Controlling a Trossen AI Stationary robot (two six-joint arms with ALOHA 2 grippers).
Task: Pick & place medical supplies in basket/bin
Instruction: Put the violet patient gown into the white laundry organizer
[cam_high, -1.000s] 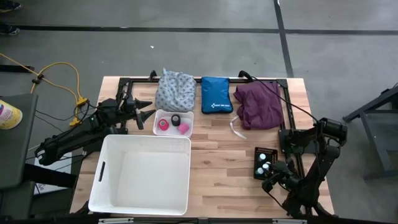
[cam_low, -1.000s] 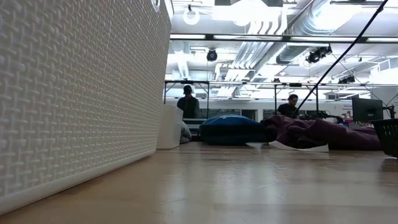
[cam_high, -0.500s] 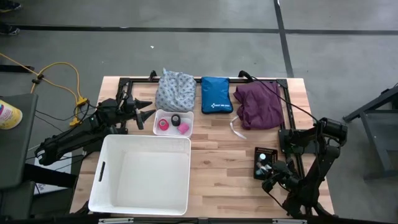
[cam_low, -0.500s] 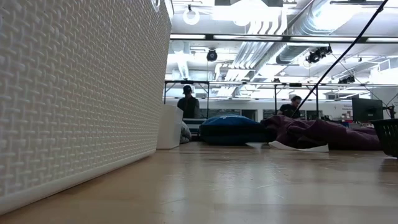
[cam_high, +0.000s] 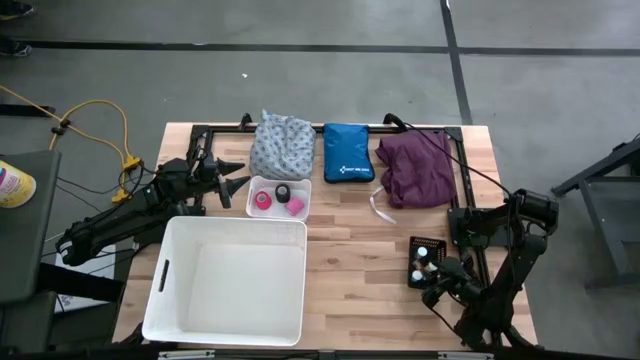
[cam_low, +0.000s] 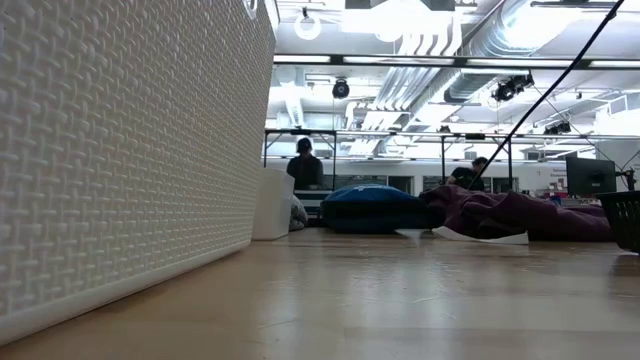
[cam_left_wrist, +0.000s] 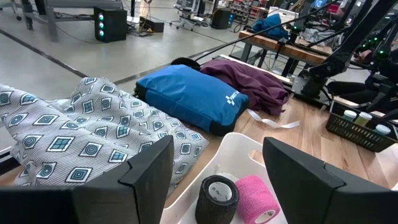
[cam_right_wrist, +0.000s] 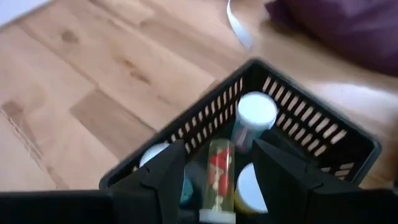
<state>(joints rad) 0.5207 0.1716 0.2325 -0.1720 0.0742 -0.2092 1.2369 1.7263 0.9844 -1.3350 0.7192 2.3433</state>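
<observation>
Reaching into the black crate (cam_right_wrist: 298, 124) of vials (cam_right_wrist: 255, 115), the right gripper (cam_right_wrist: 217, 171) holds its jaws open around one red-filled vial (cam_right_wrist: 217, 168), while the left gripper (cam_left_wrist: 214, 168), jaws apart, hovers beside the tape rolls (cam_left_wrist: 239, 198).

Tape rolls (cam_high: 277, 199) in a tray (cam_high: 262, 186) behind the bin (cam_high: 230, 285); vials (cam_high: 422, 264) in a crate (cam_high: 424, 242) to its right
</observation>
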